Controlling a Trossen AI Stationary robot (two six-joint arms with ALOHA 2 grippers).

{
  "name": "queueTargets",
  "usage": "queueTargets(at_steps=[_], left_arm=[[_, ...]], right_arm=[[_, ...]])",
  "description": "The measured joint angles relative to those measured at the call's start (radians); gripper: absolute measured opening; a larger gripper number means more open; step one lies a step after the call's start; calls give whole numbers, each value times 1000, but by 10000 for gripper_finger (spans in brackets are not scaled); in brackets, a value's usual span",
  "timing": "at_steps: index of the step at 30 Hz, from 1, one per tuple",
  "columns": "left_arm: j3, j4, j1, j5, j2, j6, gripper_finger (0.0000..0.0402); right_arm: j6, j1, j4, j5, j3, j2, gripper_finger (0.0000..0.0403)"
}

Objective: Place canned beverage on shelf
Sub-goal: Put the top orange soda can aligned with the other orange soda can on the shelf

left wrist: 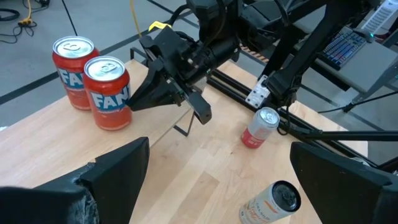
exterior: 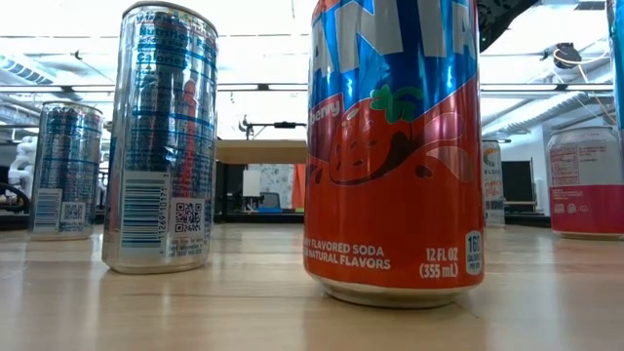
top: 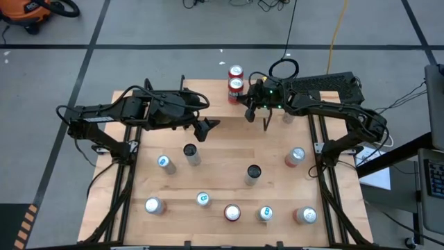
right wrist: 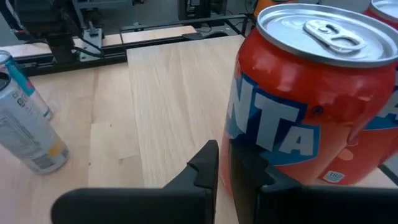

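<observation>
From above, two red cans (top: 235,78) stand together on the raised wooden shelf at the far edge of the bench (top: 222,146). The right claw (top: 258,113) hangs just beside them, clenched on nothing. The left claw (top: 206,128) hovers nearby toward the bench's middle, fingers spread wide and empty. Other cans stand scattered toward the near edge.

At bench level, a big orange soda can (exterior: 394,146) fills the front, a slim silver can (exterior: 161,136) beside it; a light wooden shelf (exterior: 260,150) shows well behind them.

The left wrist view shows both red cans (left wrist: 107,93) upright, the right claw (left wrist: 200,111) close by.

The right wrist view shows its closed fingers (right wrist: 208,163) right next to the nearer red can (right wrist: 311,93).
</observation>
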State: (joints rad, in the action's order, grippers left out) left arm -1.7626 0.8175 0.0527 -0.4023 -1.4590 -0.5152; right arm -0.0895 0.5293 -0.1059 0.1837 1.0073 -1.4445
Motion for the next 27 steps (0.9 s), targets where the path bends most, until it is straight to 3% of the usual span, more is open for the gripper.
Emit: queueTargets(at_steps=[12,27], left_arm=[[0,3,0,0,0,-3,390],[0,157,3,35,0,-109,390]], right_arm=[[253,-63,54,130,0,87,18],[429,-328,373,128,1,275,18]])
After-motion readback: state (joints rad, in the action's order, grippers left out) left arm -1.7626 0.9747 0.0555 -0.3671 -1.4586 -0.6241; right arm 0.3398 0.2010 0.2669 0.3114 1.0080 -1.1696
